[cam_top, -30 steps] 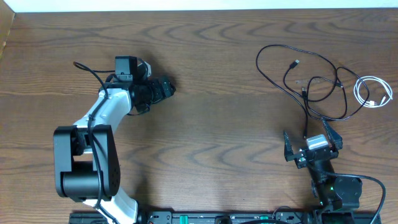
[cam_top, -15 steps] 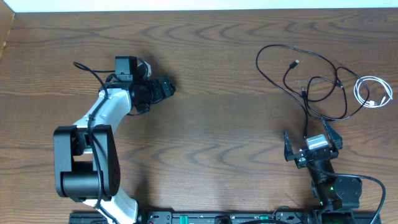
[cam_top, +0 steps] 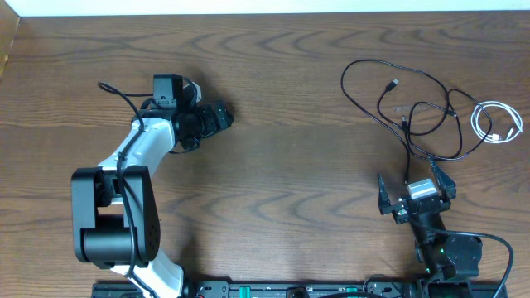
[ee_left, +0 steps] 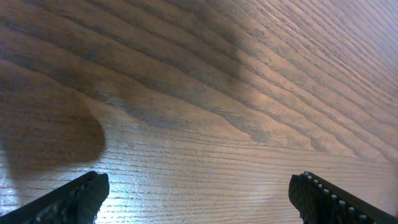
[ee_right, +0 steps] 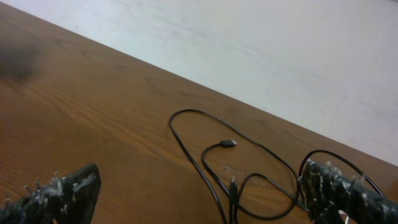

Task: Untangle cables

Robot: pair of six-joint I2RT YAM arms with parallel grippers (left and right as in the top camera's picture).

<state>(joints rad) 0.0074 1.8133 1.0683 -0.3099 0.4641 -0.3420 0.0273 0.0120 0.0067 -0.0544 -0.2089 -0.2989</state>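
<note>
The brown wooden table [cam_top: 281,99] fills nearly the whole overhead view, with a pale strip of wall [cam_top: 248,7] along the top edge

The left arm [cam_top: 141,145], white and black, rises from the lower left of the frame and bends toward the upper left of centre. Its left gripper [cam_top: 220,117] points right over bare wood. In the left wrist view the left gripper [ee_left: 199,202] has its two black fingers at the bottom corners of the frame, spread as wide as they go, with only wood grain and a dark shadow between them. It has hold of nothing

The smaller, black right arm [cam_top: 435,240] sits at the lower right. Its right gripper [cam_top: 414,190] faces up the frame, its jaws fully apart and nothing clasped. In its wrist view the right gripper [ee_right: 202,190] shows toothed fingers at the lower left and lower right

The black cables [cam_top: 405,124] lie in overlapping loops in the upper right of the overhead frame, just above the right gripper, crossing each other several times. One strand trails down toward the gap between the open fingers; whether it touches them I cannot tell. In the right wrist view the black cables [ee_right: 229,144] loop across the centre and lower right, one small plug lying inside a loop

The white cable [cam_top: 475,122] is a small coil at the far right edge, just beside the black loops
</note>
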